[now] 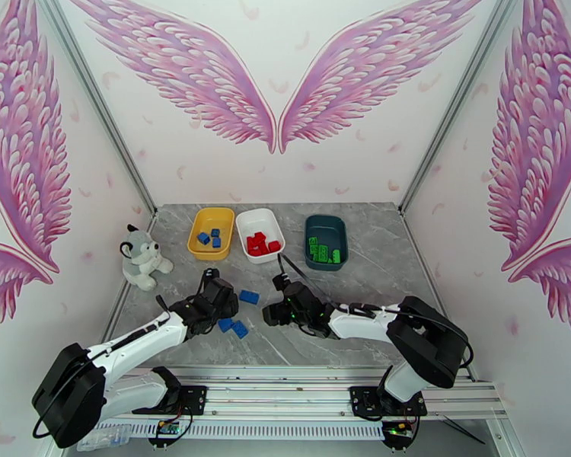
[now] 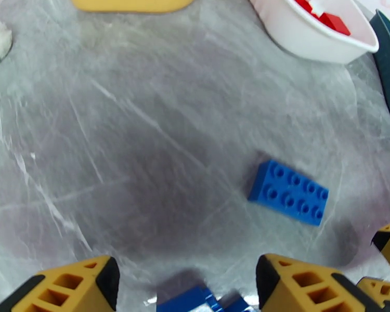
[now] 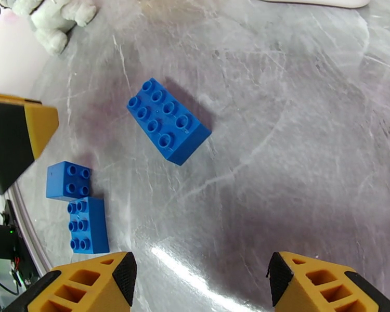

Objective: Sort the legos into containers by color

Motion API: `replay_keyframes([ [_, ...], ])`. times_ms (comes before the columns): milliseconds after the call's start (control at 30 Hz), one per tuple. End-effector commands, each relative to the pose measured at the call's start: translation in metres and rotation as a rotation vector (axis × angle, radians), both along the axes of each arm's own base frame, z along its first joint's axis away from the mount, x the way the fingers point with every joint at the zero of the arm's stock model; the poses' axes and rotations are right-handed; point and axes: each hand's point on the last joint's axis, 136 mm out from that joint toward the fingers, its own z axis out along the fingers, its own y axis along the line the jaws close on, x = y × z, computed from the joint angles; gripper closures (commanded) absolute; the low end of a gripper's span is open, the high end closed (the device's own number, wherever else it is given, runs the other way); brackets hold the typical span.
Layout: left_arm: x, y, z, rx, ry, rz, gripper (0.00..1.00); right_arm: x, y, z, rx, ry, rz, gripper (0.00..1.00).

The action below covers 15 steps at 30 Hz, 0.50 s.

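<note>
Left gripper [image 2: 187,275]: jaws apart, gripping nothing, low over the table with blue pieces just beneath it.
Right gripper [image 3: 201,272]: fingers spread, empty, low above bare marble-grey table [image 3: 299,152].
Blue two-by-four brick [image 3: 169,120]: flat, studs up, between the two grippers.
Square blue brick [image 3: 68,180]: just beside a two-by-three blue brick [image 3: 87,224], both loose near the left gripper.
Yellow tray [image 1: 196,222]: a few blue bricks already inside.
White tray [image 1: 274,221]: a heap of red bricks.
Teal tray [image 1: 339,226]: green bricks.
Plush husky [image 1: 142,257]: sits left of the trays, apart from the work.
Done: no red or green is loose on the table.
Left to do: three blue bricks, bound for the yellow tray by my reckoning; the task is nearly finished.
</note>
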Motion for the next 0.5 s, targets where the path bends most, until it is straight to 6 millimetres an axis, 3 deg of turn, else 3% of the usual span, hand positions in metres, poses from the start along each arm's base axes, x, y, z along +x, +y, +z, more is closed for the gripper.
replay_keyframes([
  [0, -0.015, 0.006, -0.021, 0.021, 0.063, 0.043, 0.26, -0.003, 0.001, 0.006, 0.016, -0.026, 0.014, 0.27],
  [133, -0.023, 0.003, -0.035, 0.051, 0.104, 0.039, 0.27, -0.005, -0.002, 0.008, 0.018, -0.033, 0.013, 0.27],
  [467, -0.032, 0.005, -0.047, 0.109, 0.137, 0.044, 0.30, -0.010, -0.011, 0.012, 0.032, -0.050, -0.002, 0.26],
])
